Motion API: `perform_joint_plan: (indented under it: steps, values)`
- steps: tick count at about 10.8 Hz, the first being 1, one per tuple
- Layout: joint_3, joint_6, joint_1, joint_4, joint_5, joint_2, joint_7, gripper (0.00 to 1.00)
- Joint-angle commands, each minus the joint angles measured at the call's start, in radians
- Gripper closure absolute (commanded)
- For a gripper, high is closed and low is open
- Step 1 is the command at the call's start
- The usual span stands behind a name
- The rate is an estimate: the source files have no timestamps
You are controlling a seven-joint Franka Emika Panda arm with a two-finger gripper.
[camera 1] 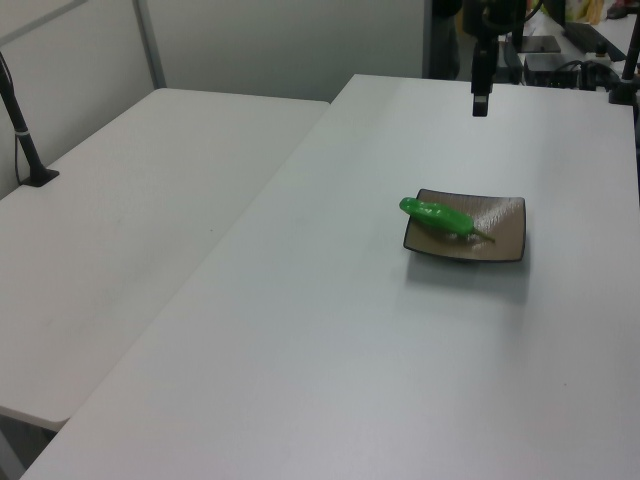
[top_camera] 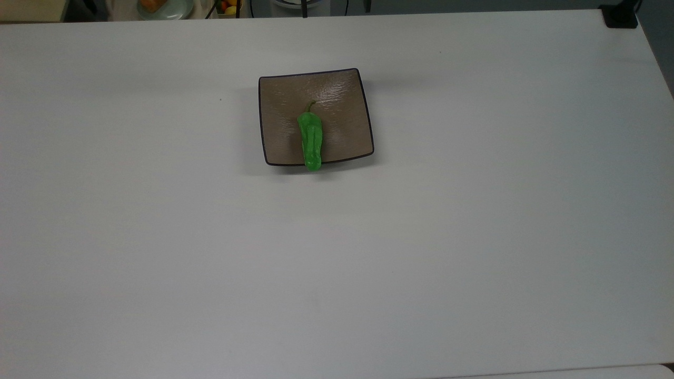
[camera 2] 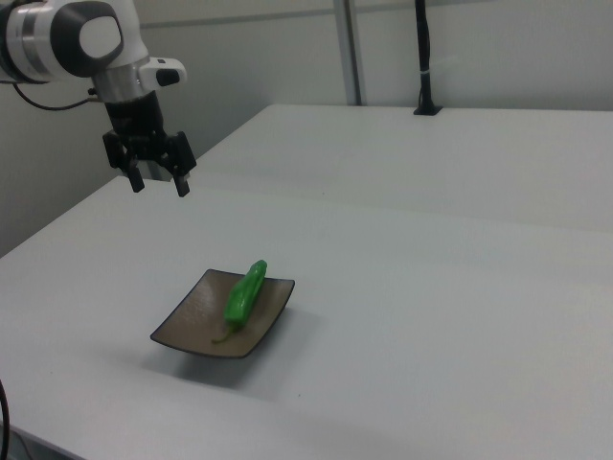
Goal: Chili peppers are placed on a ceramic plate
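On the table: a wide white tabletop (top_camera: 158, 237) carries one dish, set toward twelve o'clock of the board in the top view, well apart from every edge.
Plate: a square, glossy taupe-brown ceramic plate (top_camera: 345, 113) (camera 1: 500, 235) (camera 2: 192, 321) with a thin dark rim and slightly upturned edges lies flat; the raised edges look meant to keep food from sliding off.
Pepper: a bright green, wrinkled, elongated chili pepper (top_camera: 310, 138) (camera 1: 436, 214) (camera 2: 244, 292) lies lengthwise on the plate, its short curved stem toward twelve o'clock in the top view and its blunt tip at six o'clock, resting on the rim and jutting a little past it.
Why it lies so: the upturned edge props the tip, so the body slopes down into the dish; most of it sits inside, which I judge enough to hold it there.
Task state: to my eye the placing is done, with nothing touching the pepper.
Gripper: the black two-finger gripper (camera 2: 154, 182) (camera 1: 481, 103) hangs high above the table, well apart from the plate, at about ten o'clock from it in the right view; its two fingers stand spread with a plain gap between them and nothing in it.
Arm pose: the white wrist (camera 2: 105, 43) sits above the gripper, fingers pointing straight down, the forearm reaching in from the right view's left edge.
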Motion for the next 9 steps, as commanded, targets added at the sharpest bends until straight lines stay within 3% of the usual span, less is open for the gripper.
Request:
perform_joint_plan:
  steps: [1, 4, 9]
  values:
    - [-0.082, 0.078, 0.077, -0.008, 0.024, -0.007, 0.003, 0.00]
    - [-0.141, 0.121, 0.107, -0.007, 0.106, 0.014, -0.074, 0.00]
    - [-0.146, 0.121, 0.111, -0.010, 0.094, 0.028, -0.082, 0.00]
